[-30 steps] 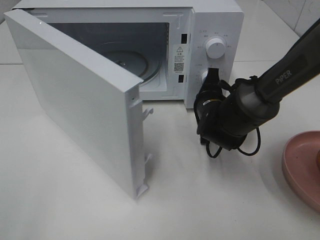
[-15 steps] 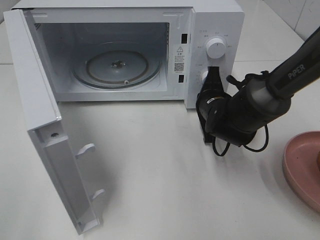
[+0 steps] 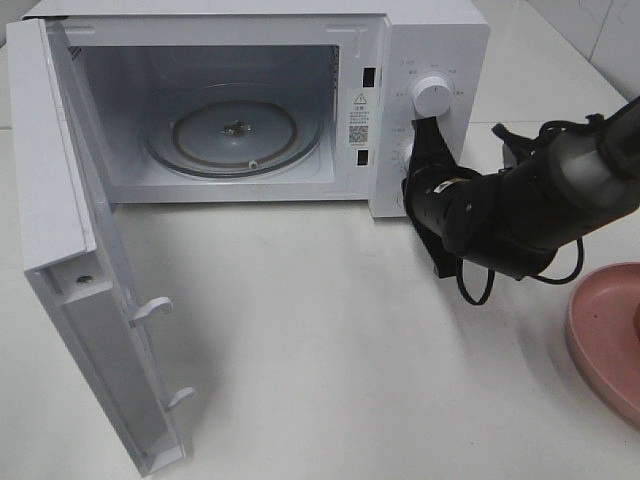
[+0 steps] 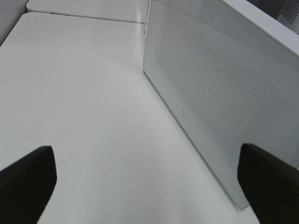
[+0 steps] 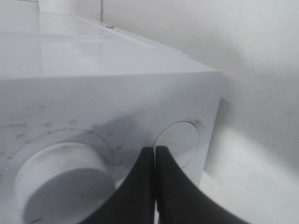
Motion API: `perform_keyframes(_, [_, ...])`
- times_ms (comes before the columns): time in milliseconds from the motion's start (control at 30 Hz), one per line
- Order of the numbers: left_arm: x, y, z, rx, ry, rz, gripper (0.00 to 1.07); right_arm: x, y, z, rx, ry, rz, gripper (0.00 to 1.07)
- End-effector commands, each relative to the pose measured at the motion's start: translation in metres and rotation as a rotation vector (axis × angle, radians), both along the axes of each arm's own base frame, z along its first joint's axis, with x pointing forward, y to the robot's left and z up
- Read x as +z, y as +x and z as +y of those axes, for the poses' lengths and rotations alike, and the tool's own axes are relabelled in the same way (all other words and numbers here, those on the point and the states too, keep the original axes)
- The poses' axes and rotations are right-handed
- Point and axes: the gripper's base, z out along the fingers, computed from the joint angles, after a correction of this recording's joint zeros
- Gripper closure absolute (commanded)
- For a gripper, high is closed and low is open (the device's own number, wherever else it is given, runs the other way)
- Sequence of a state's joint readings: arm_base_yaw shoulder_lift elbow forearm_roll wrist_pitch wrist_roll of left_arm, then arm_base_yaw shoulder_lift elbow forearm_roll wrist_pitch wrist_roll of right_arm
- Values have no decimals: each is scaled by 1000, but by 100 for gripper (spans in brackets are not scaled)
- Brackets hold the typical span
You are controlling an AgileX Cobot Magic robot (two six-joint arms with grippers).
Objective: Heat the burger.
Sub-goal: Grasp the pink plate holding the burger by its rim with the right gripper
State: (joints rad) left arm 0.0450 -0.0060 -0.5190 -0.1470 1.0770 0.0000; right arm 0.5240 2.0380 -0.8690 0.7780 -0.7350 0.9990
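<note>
The right claw (image 3: 424,128) is clenched, its two black fingers (image 5: 140,186) pressed flat together with nothing between them. Its tip lies against the control panel of the boxy white microwave oven (image 3: 440,40), just below the upper round white dial (image 3: 432,97) and beside a lower one that the fingers partly hide. To the left of this claw the oven's cavity stands open, with a clear round glass turntable (image 3: 235,130) on its floor. The white door (image 3: 60,230) is swung out wide, well apart from the claw. To the claw's right and nearer the camera, well apart from it, a round pink plate (image 3: 600,340) sits on the white tabletop (image 3: 330,330). The burger (image 3: 637,320) shows only as a thin brown sliver on that plate, cut off by the picture's edge. The left claw (image 4: 149,186) is released, its dark fingertips (image 4: 28,182) spread wide above the tabletop, and the door's dotted outer face rises ahead of it, to one side.
</note>
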Motion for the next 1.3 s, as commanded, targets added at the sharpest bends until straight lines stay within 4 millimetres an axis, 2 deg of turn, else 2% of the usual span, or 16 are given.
perform_keyframes(33, [0, -2, 0, -4, 6, -21, 9, 7, -5, -2, 57, -50, 22, 107])
perform_keyframes(133, [0, -2, 0, -4, 6, -21, 9, 10, -12, -4, 141, -125, 69, 107])
perform_keyframes(200, [0, -2, 0, -4, 6, -21, 9, 16, -20, -4, 267, -248, 98, 107])
perform_keyframes(233, [0, -2, 0, -4, 6, -21, 9, 16, -20, -4, 267, -248, 98, 107])
perform_keyframes(267, [0, -2, 0, -4, 6, -21, 9, 21, -24, -3, 356, -327, 110, 107])
perform_keyframes(300, [0, -2, 0, -4, 6, -21, 9, 21, -24, -3, 356, -327, 110, 107])
perform_keyframes(367, [0, -2, 0, -4, 6, -21, 9, 30, -30, -4, 503, -427, 141, 107])
perform_keyframes(400, [0, -2, 0, -4, 6, -21, 9, 30, -30, -4, 503, -427, 141, 107])
perform_keyframes(467, [0, -2, 0, -4, 6, -21, 9, 42, -36, -10, 728, -566, 170, 107])
perform_keyframes(567, [0, -2, 0, -4, 6, -21, 9, 45, -38, -12, 790, -598, 176, 107])
perform_keyframes(633, [0, -2, 0, -4, 6, -21, 9, 52, -45, -22, 993, -656, 209, 107])
perform_keyframes(733, [0, -2, 0, -4, 6, -21, 9, 53, -47, -25, 1042, -659, 220, 106])
perform_keyframes(800, [0, -2, 0, -4, 6, -21, 9, 55, -55, -39, 1201, -671, 265, 106])
perform_keyframes(1100, [0, -2, 0, -4, 6, -21, 9, 65, -74, -74, 1440, -771, 427, 103])
perform_keyframes(1300, [0, -2, 0, -4, 6, -21, 9, 82, -82, -84, 1438, -855, 469, 99])
